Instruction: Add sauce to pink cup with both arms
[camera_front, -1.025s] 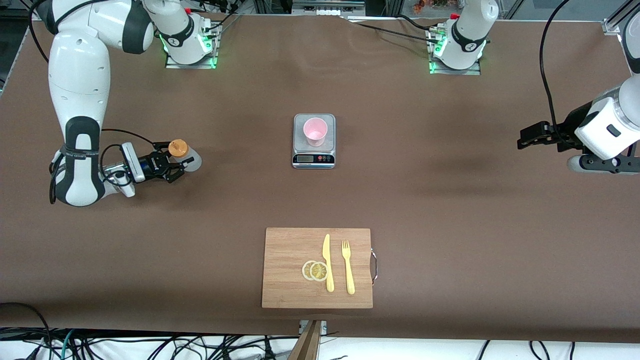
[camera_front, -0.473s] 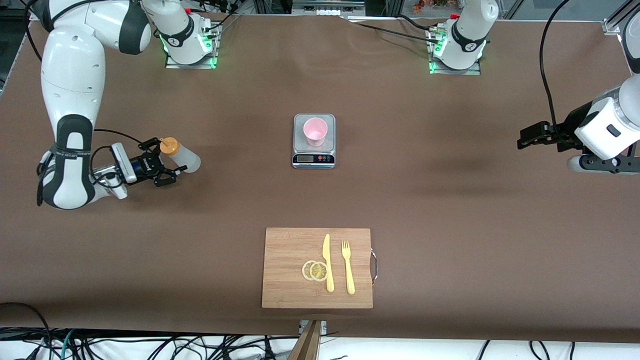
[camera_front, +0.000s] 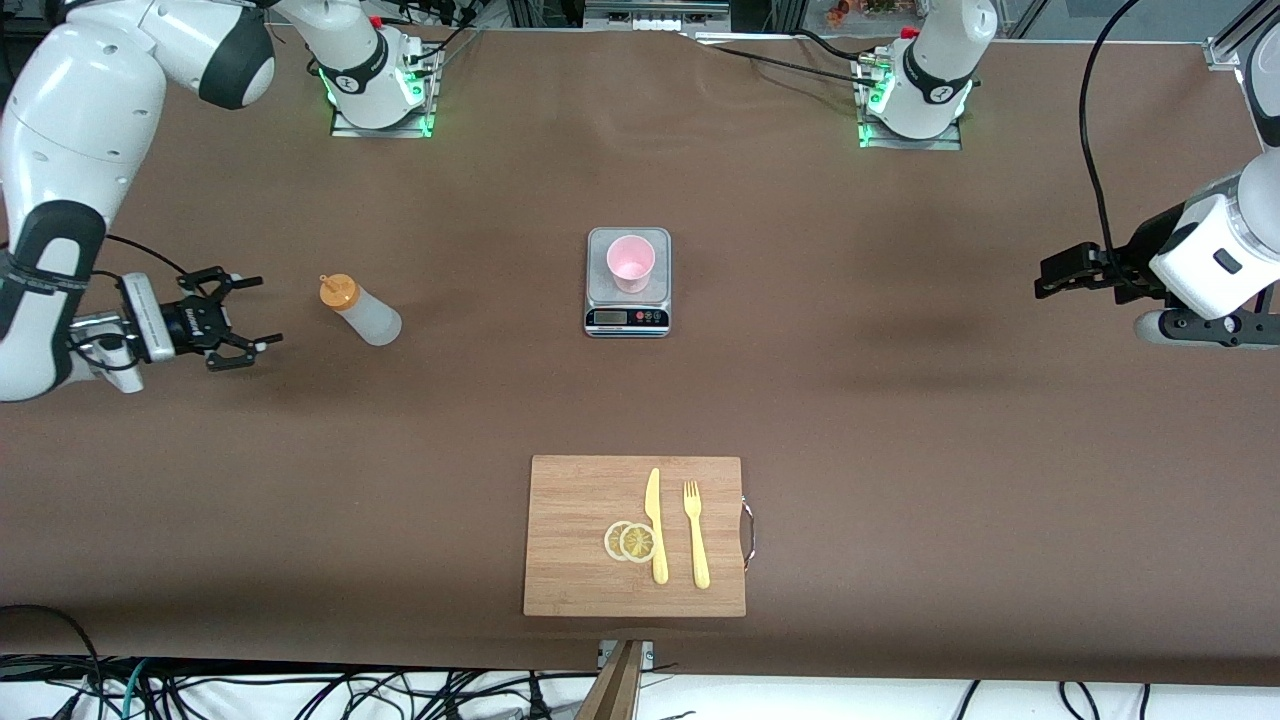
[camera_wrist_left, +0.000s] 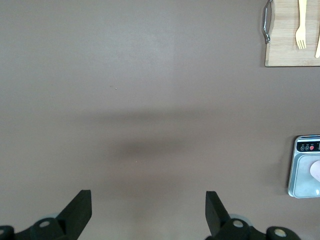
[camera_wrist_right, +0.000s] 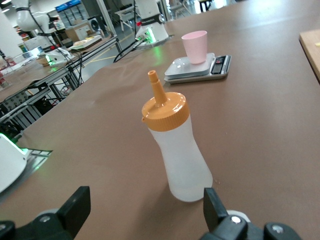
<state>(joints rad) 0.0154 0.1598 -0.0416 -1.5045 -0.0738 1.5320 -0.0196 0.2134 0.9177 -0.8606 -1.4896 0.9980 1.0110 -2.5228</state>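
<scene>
right gripper (camera_front: 243, 323) — fingers wide apart, empty, near sauce (camera_front: 361, 311) | left gripper (camera_wrist_left: 148, 214) — fingers spread, empty, waiting

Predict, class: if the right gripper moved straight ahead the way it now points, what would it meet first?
Probably the sauce bottle: the open right gripper points at it, and the right wrist view shows it standing between the fingers' line.

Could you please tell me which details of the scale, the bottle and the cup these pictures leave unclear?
- Scale display reading: too small in the front view, cut by the frame edge in the left wrist view.
- Sauce level in the bottle: cloudy plastic hides it.
- Pink cup contents: only pink shows inside; the right wrist view shows its outside alone.
</scene>
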